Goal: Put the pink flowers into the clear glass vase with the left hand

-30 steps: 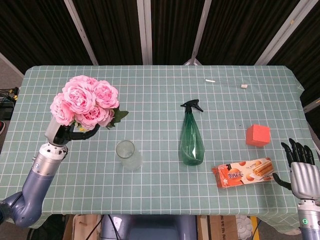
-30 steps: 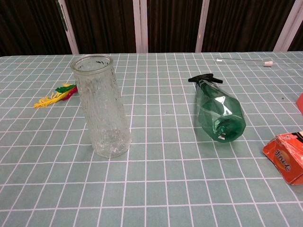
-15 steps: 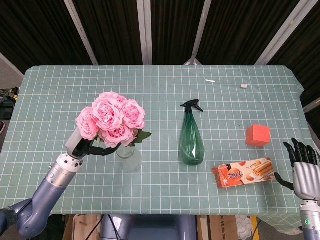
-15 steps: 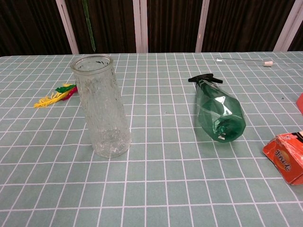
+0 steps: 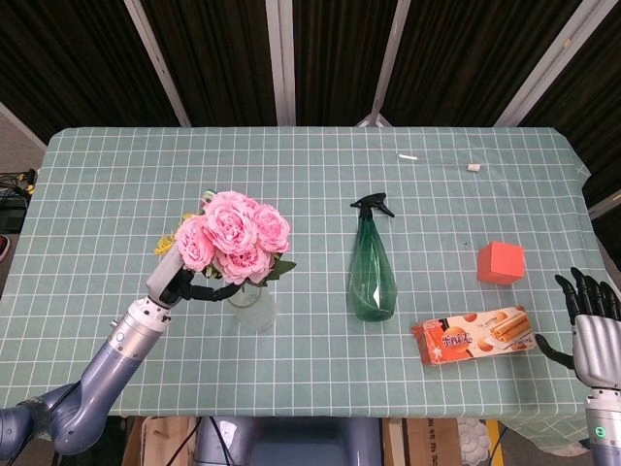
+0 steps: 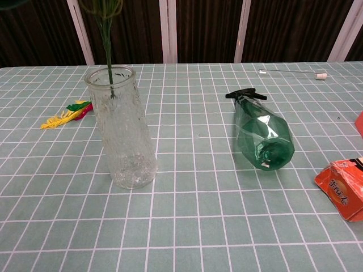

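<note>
While the left hand (image 5: 180, 284) grasps the pink flowers (image 5: 234, 236) | green stem tip inside the clear glass vase (image 6: 121, 128) mouth | right hand (image 5: 592, 328) released, fingers apart, at bench (image 5: 310, 369) edge

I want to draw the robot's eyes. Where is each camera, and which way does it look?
Head view: high up, looking down on the whole table; both hands show, left hand holding the flowers, right hand.
Chest view: low at the table's edge, looking across it; no hands show.
Both see the vase, the flower stem and the spray bottle.
</note>
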Motion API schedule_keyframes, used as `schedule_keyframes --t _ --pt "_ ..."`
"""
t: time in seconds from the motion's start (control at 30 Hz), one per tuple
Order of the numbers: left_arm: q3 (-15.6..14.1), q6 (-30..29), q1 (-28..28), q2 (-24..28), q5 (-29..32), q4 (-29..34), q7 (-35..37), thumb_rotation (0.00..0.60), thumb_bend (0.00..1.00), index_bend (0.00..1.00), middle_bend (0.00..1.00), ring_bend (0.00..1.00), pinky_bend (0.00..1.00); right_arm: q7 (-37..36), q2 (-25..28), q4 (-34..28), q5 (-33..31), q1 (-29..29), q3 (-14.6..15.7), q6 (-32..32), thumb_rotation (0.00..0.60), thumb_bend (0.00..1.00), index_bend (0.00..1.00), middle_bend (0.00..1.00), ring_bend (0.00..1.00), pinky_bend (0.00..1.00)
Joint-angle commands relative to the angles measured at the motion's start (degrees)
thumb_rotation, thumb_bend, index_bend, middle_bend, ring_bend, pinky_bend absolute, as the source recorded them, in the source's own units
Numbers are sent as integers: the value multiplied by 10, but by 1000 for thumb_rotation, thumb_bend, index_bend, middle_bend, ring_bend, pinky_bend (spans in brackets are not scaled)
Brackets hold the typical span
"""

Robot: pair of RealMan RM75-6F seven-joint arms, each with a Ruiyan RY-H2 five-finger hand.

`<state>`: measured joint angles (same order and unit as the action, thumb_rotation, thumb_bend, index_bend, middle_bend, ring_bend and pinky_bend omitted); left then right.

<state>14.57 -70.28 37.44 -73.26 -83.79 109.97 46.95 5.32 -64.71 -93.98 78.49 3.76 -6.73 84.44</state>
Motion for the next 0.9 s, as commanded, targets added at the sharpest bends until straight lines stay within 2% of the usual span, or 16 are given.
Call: schedule_keyframes --t 0.03,0.27,0.5,0.73,0.9 --pt "-18 9 -1 -18 -5 -28 -2 600 410 335 384 316 363 0 0 0 0 0 0 1 600 230 135 26 10 0" --pt "-44 27 -2 -39 -22 -76 37 600 394 329 345 276 330 -1 1 0 3 0 1 0 600 230 135 26 10 0" --pt "-67 35 -4 -18 -56 -103 41 600 299 294 273 218 289 -1 1 1 3 0 0 2 600 230 135 26 10 0" --pt "-100 36 -17 47 -90 -87 35 600 197 164 138 79 155 -1 1 -1 7 -2 1 5 600 230 135 26 10 0" --pt "-121 39 -29 100 -95 -75 43 600 167 62 54 5 77 -1 1 -3 9 -4 1 9 600 230 137 26 10 0"
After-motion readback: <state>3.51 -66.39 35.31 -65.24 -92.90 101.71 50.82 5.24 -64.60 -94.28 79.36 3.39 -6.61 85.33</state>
